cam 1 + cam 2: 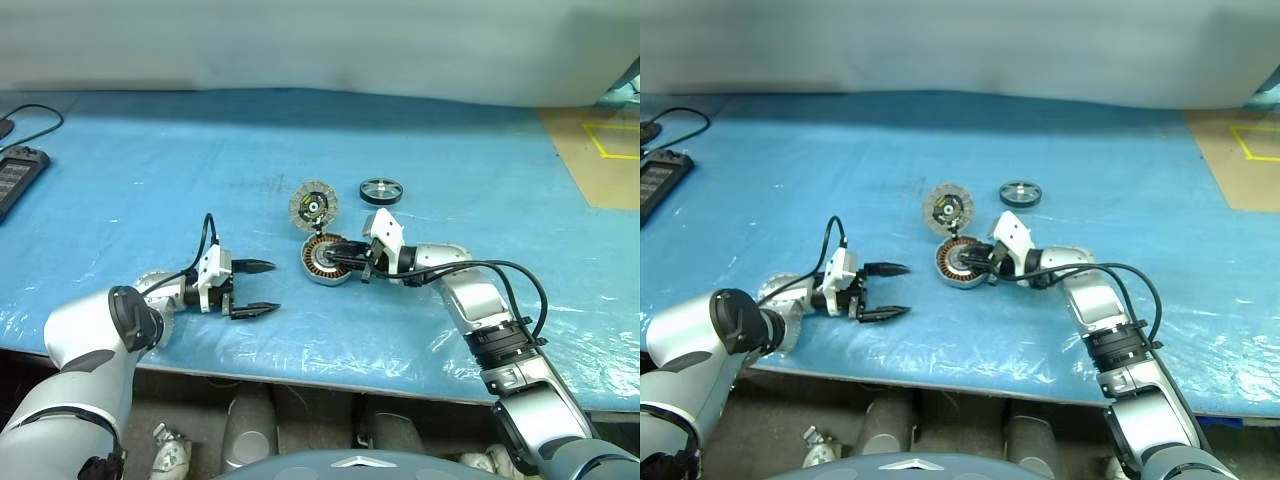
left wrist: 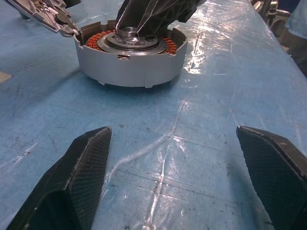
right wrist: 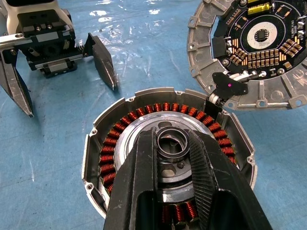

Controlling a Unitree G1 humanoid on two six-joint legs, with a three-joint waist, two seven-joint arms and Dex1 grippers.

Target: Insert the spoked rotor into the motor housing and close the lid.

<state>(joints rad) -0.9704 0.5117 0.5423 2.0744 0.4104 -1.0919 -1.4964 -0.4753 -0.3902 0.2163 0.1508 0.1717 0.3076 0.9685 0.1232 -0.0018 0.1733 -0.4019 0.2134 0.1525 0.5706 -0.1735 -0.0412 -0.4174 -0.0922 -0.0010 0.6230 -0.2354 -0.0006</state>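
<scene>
While the motor housing [image 3: 168, 163] lies open on the blue table [image 1: 150, 170] with its lid [image 3: 254, 52] swung aside at the hinge, its central hub is pinched by the right gripper [image 3: 175, 146], and the left gripper [image 1: 255, 288] is held spread and empty nearby. The spoked rotor [image 1: 380, 191] rests untouched just beyond; the hub should be released before it is fetched and lowered squarely

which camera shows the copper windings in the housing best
The right wrist view: it looks straight down into the housing, showing the winding ring. The left wrist view sees mostly its grey wall; the eye views show it small.
</scene>
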